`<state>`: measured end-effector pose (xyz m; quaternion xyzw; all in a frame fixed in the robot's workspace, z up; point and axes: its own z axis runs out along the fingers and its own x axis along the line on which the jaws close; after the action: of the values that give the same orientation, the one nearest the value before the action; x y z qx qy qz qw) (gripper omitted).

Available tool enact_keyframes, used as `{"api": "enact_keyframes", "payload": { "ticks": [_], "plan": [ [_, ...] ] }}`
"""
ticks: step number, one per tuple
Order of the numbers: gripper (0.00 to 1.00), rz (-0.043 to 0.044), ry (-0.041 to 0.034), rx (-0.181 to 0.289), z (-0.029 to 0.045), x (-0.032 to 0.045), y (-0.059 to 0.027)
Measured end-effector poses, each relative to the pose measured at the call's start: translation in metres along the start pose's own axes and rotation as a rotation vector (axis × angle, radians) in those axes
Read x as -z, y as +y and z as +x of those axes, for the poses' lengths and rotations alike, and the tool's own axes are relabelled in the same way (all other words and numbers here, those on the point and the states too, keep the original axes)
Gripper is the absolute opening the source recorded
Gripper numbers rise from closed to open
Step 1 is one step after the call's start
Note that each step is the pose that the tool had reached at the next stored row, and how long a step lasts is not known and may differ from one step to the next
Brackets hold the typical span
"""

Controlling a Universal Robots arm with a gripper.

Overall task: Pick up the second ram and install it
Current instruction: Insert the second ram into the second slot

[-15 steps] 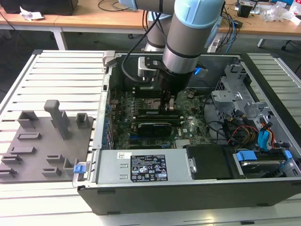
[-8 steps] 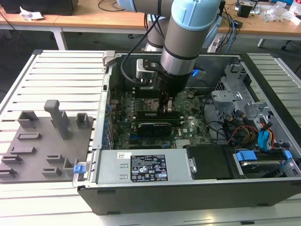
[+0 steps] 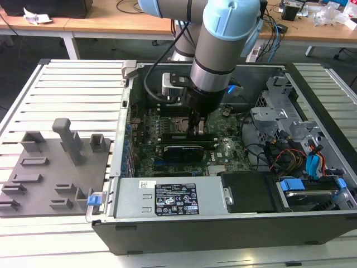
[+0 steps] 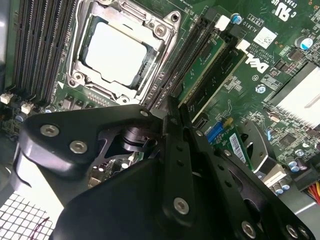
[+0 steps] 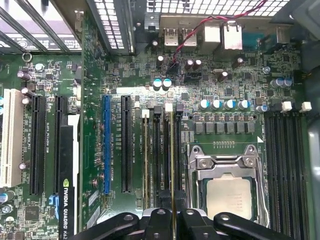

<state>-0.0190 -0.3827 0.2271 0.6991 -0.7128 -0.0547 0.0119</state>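
Exterior view: you see the arm reaching down into the open computer case (image 3: 167,209), its gripper (image 3: 198,127) low over the motherboard (image 3: 223,151), beside the processor socket (image 3: 178,124). That puts it over the memory slots, where a stick has to be pressed straight down.
Tray: the grey fixture (image 3: 50,167) on the bench towards the exterior view's left lies right beside the case.
Second wrist view: you look along the black fingers (image 4: 172,130) towards the green sticks standing in the slots beside the socket (image 4: 117,52). The second ram (image 4: 202,65) runs lengthwise away from the fingertips, edge up, so its bottom edge can meet the slot.
Pincer: the fingers sit close together, apparently pinched on the stick's thin edge; judge this a grip, not certain.
First wrist view: you see the ram (image 5: 172,160) as a thin line running from between the finger tips (image 5: 161,218), parallel to the slots (image 5: 155,155) next to the socket (image 5: 227,185).
Seating: whether the stick is fully home you cannot tell.
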Motion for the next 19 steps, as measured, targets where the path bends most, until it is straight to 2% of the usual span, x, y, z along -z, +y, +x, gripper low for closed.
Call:
{"api": "enact_keyframes", "payload": {
  "ticks": [16,19],
  "plan": [
    [0.13,-0.0009,0.0009,0.015,0.0001,-0.0013,-0.0013],
    [0.13,-0.0009,0.001,0.015,0.0003,-0.0039,-0.0016]
  ]
}}
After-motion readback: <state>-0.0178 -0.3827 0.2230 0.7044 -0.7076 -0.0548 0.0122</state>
